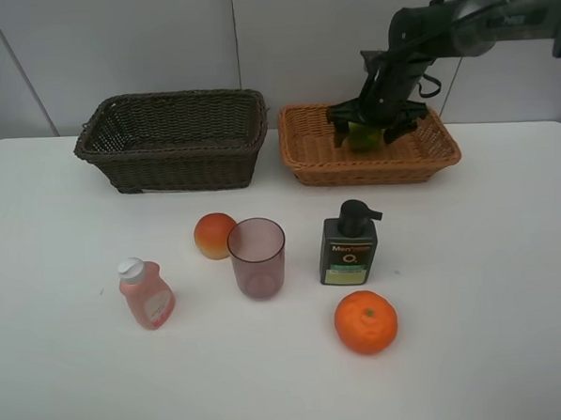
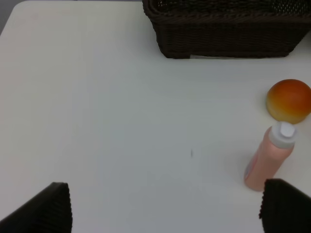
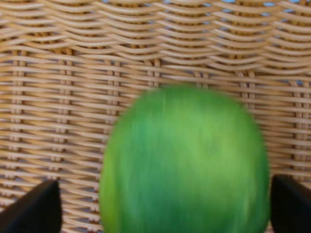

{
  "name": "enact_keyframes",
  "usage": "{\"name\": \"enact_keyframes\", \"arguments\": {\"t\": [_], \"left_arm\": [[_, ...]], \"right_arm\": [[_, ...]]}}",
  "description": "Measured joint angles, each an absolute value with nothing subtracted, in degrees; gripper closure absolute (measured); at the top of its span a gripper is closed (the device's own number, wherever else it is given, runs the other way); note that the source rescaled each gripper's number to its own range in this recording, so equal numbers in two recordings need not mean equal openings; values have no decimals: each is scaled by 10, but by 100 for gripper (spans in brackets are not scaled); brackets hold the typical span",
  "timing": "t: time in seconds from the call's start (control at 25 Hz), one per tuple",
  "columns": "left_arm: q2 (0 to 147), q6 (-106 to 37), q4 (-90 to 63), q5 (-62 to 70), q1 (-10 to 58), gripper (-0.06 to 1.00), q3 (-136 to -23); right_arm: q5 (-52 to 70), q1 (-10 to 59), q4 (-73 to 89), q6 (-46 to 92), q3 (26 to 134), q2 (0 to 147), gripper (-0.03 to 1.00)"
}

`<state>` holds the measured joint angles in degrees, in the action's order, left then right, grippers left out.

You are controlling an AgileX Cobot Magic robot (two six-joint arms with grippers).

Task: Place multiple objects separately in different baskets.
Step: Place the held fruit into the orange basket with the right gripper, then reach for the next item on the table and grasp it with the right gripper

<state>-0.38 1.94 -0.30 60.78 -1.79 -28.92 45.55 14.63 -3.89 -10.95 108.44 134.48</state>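
Note:
My right gripper [image 1: 368,128] hangs over the light tan basket [image 1: 373,172], open. Its fingertips [image 3: 34,208] stand clear on either side of the green lime-like fruit [image 3: 184,165], which looks blurred against the basket's weave [image 3: 73,97]. From above, the fruit [image 1: 363,136] sits inside that basket between the fingers. The dark brown basket [image 1: 179,164] is to its left. On the table lie the peach [image 1: 214,236], purple cup [image 1: 257,258], dark pump bottle [image 1: 348,249], orange [image 1: 365,322] and pink bottle [image 1: 146,294]. My left gripper [image 2: 165,208] is open above bare table, near the pink bottle [image 2: 267,160] and peach [image 2: 289,101].
The dark basket's corner [image 2: 228,34] shows ahead of the left gripper. A white wall stands right behind both baskets. The table [image 1: 56,231] is white, and the left arm is outside the high view.

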Motion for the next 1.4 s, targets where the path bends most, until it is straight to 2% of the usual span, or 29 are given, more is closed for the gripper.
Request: {"name": "enact_keyframes", "arguments": {"t": [0.12, 0.52, 1.12, 1.4], "left_arm": [[-4, 19, -3, 608, -18, -6, -289], [-4, 19, -3, 608, -18, -6, -289], [-4, 19, -3, 608, -18, -6, -289], [-4, 19, -3, 608, -18, -6, -289]], "right_arm": [[457, 146, -39, -109, 1084, 1343, -1], [525, 168, -48, -89, 1077, 1288, -2], [673, 277, 24, 281, 970, 1063, -2], [698, 321, 32, 352, 889, 998, -2]]}}
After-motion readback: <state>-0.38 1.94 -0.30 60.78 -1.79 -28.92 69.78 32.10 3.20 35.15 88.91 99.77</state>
